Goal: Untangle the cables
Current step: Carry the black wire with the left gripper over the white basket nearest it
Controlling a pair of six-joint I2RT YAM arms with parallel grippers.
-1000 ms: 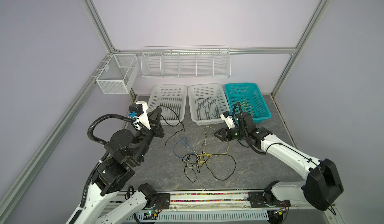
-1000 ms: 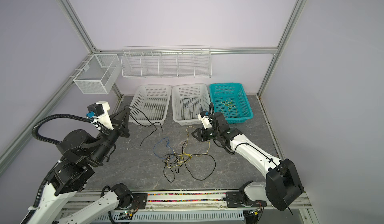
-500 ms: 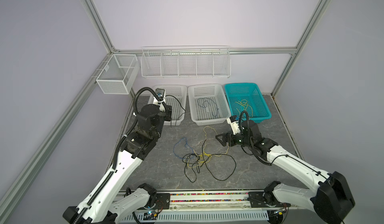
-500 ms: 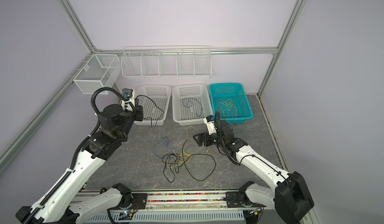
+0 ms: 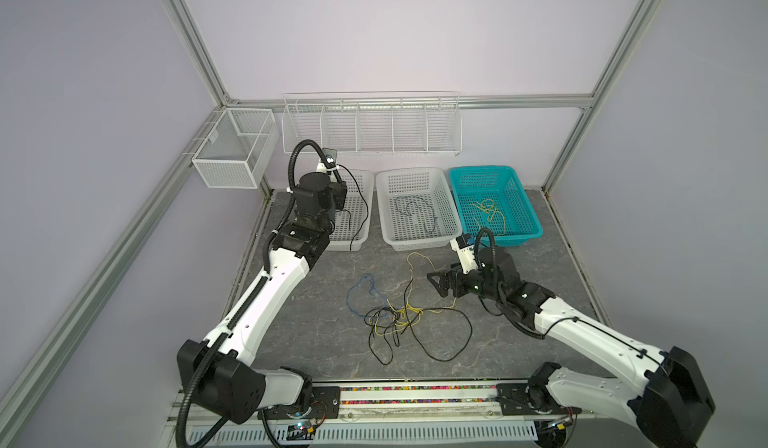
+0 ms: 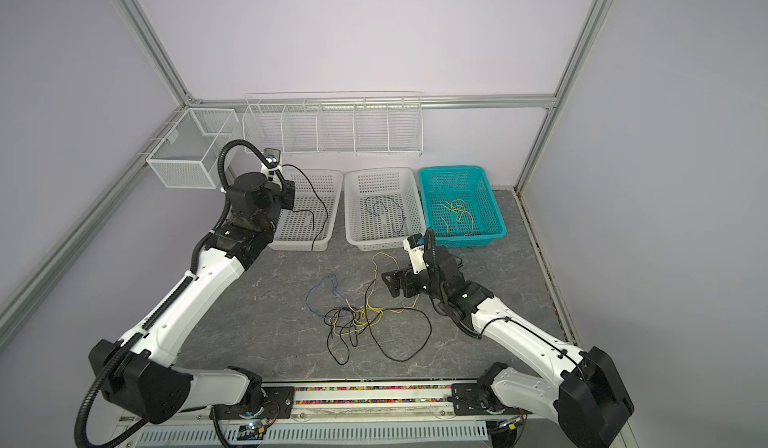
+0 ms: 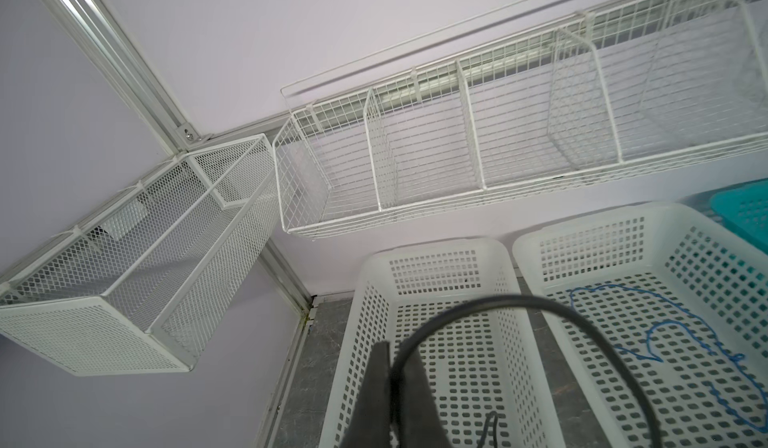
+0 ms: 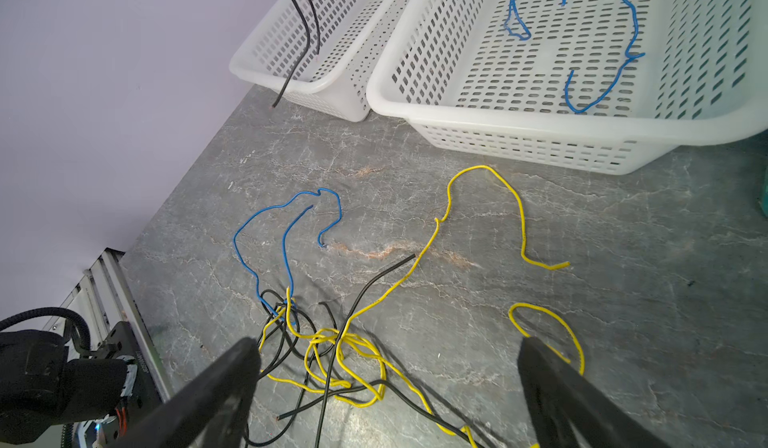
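Right wrist view: right gripper (image 8: 386,348) wide open, tangled cables (image 8: 332,338) just below it; careless pinch cld grab black & yellow together, pulling them tighter. Left gripper (image 7: 392,367) pinches black cable (image 7: 511,301).

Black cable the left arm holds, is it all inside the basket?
Partly out: the black cable loops through the left white basket, but its end hangs over the rim.

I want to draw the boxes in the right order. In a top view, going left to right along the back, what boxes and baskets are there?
Wire mesh box → left white basket with a black cable → middle white basket with a blue cable → teal basket with a yellow cable.
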